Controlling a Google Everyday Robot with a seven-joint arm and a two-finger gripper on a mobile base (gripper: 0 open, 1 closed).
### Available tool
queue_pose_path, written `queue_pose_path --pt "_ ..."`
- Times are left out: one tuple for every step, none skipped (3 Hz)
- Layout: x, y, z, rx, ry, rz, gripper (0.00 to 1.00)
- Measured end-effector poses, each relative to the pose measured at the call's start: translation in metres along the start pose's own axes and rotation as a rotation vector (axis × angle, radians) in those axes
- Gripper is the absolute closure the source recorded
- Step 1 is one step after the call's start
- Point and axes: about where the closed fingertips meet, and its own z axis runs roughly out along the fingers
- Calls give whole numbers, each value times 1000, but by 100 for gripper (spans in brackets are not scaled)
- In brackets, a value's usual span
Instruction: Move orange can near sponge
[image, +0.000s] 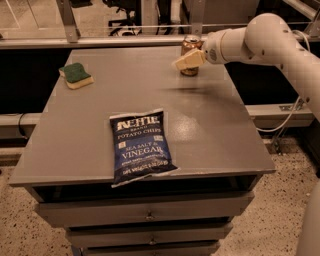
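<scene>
The orange can (190, 44) stands upright near the far edge of the grey table (210, 130), right of centre. My gripper (188, 60) reaches in from the right on a white arm and sits right against the can's front, covering its middle. The sponge (76, 75), with its green top and pale yellow base, lies at the table's far left, well apart from the can.
A blue Kettle chip bag (141, 146) lies flat near the table's front edge, at the middle. Drawers (150, 215) sit below the tabletop. A metal rail (100, 41) runs behind the table. The white arm (280, 40) spans the right side.
</scene>
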Motion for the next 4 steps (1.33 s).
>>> queue_pose_path --pt "-2 -11 15 30 -50 22 0" --pt "2 -21 23 55 -82 49 16" --pt "5 -29 26 71 -103 69 39" --pt "-13 -27 17 43 -164 83 70"
